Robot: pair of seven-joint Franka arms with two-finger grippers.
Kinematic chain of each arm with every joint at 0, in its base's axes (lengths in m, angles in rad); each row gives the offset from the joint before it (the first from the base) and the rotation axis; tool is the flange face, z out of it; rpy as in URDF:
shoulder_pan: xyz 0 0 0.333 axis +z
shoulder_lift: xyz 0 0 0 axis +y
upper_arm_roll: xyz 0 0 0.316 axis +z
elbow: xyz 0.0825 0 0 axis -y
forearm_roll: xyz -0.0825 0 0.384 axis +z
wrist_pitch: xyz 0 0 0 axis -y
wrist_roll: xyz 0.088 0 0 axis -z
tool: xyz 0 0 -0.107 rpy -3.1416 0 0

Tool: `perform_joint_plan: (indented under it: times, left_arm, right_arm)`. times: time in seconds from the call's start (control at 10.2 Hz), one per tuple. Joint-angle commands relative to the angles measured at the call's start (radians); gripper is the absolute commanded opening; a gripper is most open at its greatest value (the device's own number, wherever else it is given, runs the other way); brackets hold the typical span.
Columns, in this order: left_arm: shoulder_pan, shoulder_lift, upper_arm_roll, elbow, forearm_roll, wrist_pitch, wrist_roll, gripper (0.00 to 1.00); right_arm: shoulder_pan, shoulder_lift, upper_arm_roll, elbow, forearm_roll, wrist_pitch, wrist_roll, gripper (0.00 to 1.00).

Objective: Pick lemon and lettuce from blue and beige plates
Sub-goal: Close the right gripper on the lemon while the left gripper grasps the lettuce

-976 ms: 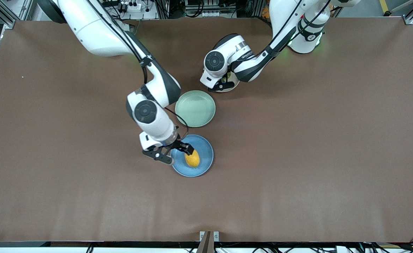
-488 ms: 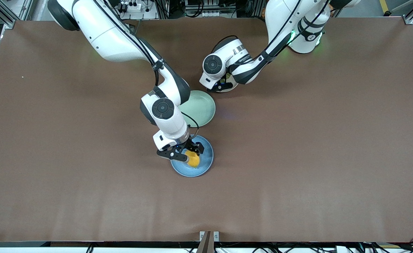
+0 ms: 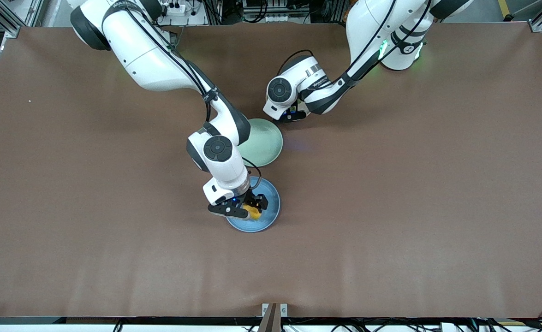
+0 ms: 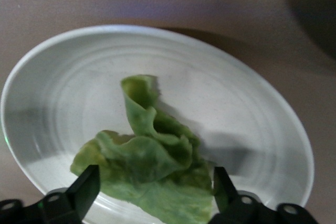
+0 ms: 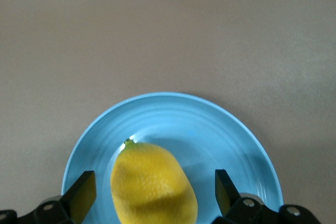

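Lemon is seen lying on the blue plate, the plate nearest the front camera, and it is straddled by the right gripper, whose fingers are spread wide with one on each side of the fruit and no contact made yet. Lettuce is seen as a crumpled leaf piled toward one edge of the beige plate, which sits farther from the front camera, near the left arm's base; in the front view that plate is almost fully hidden under the left gripper. The left gripper's fingers are likewise held apart, bracketing the leaf. A green plate lies between the two plates and is left untouched. Both picks are judged to be at the pre-grasp stage, with neither item lifted. For the lemon, the fingers should be lowered until the widest part of the fruit is between the pads, then closed across the short axis so it is not squeezed out along the plate. For the lettuce, a deeper descent is needed so the thick folded part is pinched rather than a loose edge, but the plate should not be pressed. Lifts should be kept vertical so neither plate is dragged.
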Motion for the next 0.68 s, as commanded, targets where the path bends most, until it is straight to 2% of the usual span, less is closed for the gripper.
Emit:
perform_joint_plan:
  times: [0.0,0.1,0.59]
  left_arm:
    - [-0.008,0.012,0.003,0.016,0.024,0.006,-0.032,0.20]
    - [-0.007,0.012,0.004,0.018,0.024,0.006,-0.034,0.00]
    - [0.009,0.000,0.003,0.021,0.024,-0.007,-0.055,0.00]
  right_arm:
    - [0.008,0.050,-0.006,0.044,-0.045,0.032,0.012,1.00]
    - [0.010,0.055,-0.006,0.044,-0.046,0.032,0.012,1.00]
    - [0.020,0.069,-0.005,0.040,-0.062,0.032,0.026,1.00]
